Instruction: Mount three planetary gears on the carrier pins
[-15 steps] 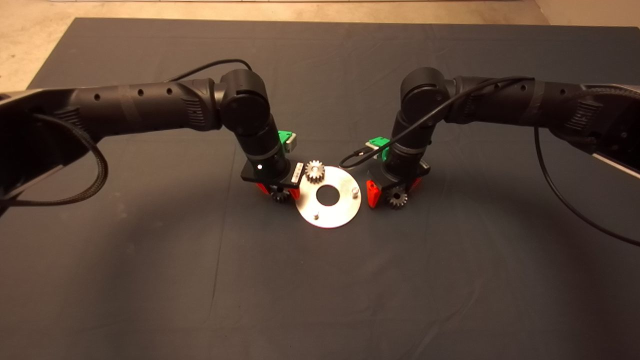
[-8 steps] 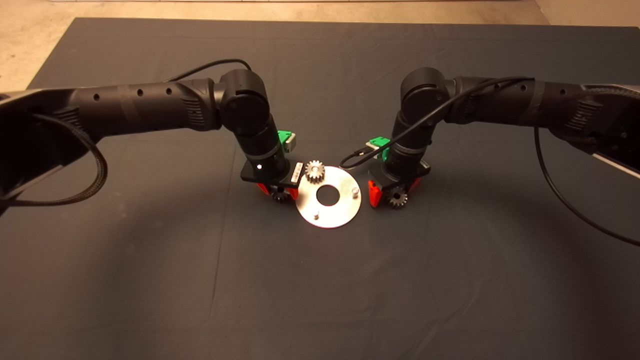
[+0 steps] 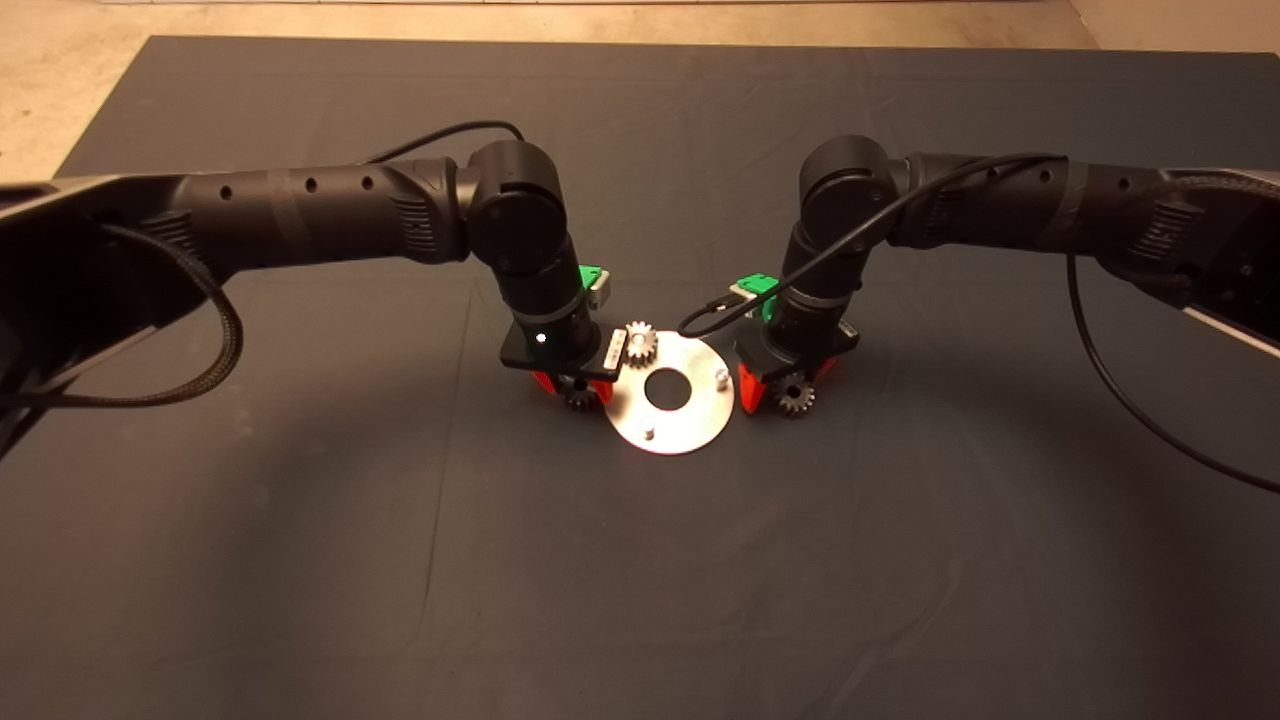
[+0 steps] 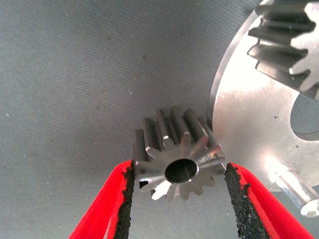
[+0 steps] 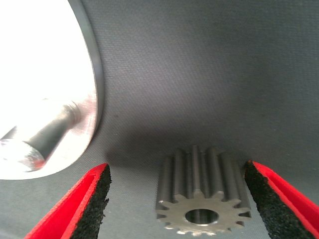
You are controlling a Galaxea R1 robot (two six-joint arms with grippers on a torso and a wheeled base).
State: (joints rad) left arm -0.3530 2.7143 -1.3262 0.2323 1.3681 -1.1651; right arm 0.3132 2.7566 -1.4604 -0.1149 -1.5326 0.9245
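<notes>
**Two gears at the claws, one on the disc**

You have no containers on the surface (image 3: 300,560); the only carrier is the flat silver disc (image 3: 690,425), lying on the dark mat near the middle of the surface, somewhat toward the far edge. One gear (image 3: 640,346) sits on the disc's far-left pin. Two other pins stand bare: one (image 3: 721,377) on the side toward the right edge, one (image 3: 649,433) on the side toward the near edge.

Your left claw (image 3: 578,392) is down at the disc's left rim. In the left wrist view its black pads (image 4: 127,191) are clamped on both sides of a second gear (image 4: 177,157), bore facing the camera. That gear is just beside the disc's rim (image 4: 234,104); whether they touch, you cannot tell. The seated gear (image 4: 286,45) and a bare pin (image 4: 296,191) show beyond it.

Your right claw (image 3: 785,390) is down just right of the disc. Its fingers (image 5: 82,201) stand apart, with the third gear (image 5: 202,196) between them and a clear gap on the left side only. This gear is close to the disc edge (image 5: 94,99) but apart from it, with a bare pin (image 5: 42,134) nearby.
</notes>
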